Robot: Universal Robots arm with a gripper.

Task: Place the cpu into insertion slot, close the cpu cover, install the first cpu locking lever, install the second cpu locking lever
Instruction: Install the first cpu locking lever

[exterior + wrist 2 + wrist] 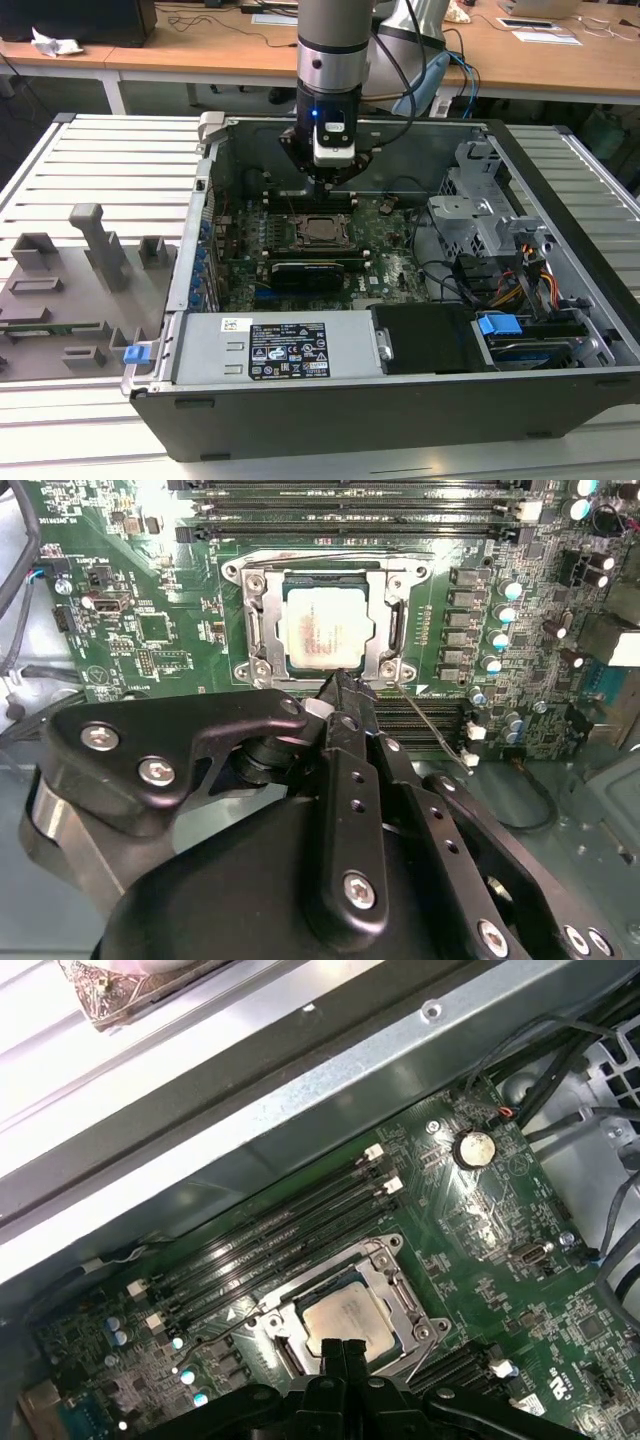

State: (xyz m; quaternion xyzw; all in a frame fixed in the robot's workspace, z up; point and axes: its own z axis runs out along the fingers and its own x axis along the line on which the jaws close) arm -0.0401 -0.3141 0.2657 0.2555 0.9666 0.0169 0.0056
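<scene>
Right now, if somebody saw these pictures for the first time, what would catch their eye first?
First, the black hand on the arm, fingers shut, reaching down into the open computer case low over the green motherboard. Next, in the second wrist view, the silver cpu lies close by the hand's tips, framed by the metal cpu cover.

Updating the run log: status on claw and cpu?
Claw shut, tip at the socket's corner. Cpu seated, cpu cover down around it. Thin metal rod juts out beside the claw.
</scene>
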